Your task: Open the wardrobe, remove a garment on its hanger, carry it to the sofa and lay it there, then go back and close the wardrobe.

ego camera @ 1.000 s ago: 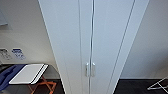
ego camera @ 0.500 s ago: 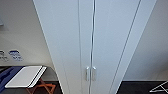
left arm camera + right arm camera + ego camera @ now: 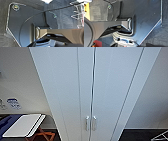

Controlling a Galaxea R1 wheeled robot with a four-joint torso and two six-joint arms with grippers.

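wardrobe [image 3: 100, 92], a tall narrow white cabinet with two plain full-height doors, stands straight ahead in the head view and takes up the middle of it. both doors are shut, meeting along a thin dark seam, and a pair of small vertical white handles [image 3: 90, 123] sits low down, one on each side of that seam. a pale wall [image 3: 20, 84] runs behind the cabinet on both sides. to the left, low down, a flat white board with a dark edge [image 3: 23, 125] rests on an orange-brown folding frame [image 3: 42, 135], with a dark blue surface [image 3: 6, 122] just beside it. a strip of dark floor [image 3: 140, 135] shows at the bottom right, and a thin white wire frame [image 3: 161, 136] stands in that corner.

the left wrist view shows dark carpet [image 3: 65, 16] and a white wire rack [image 3: 78, 13] at one edge. the right wrist view shows grey carpet [image 3: 97, 11] too. in both, the jaws are apart.
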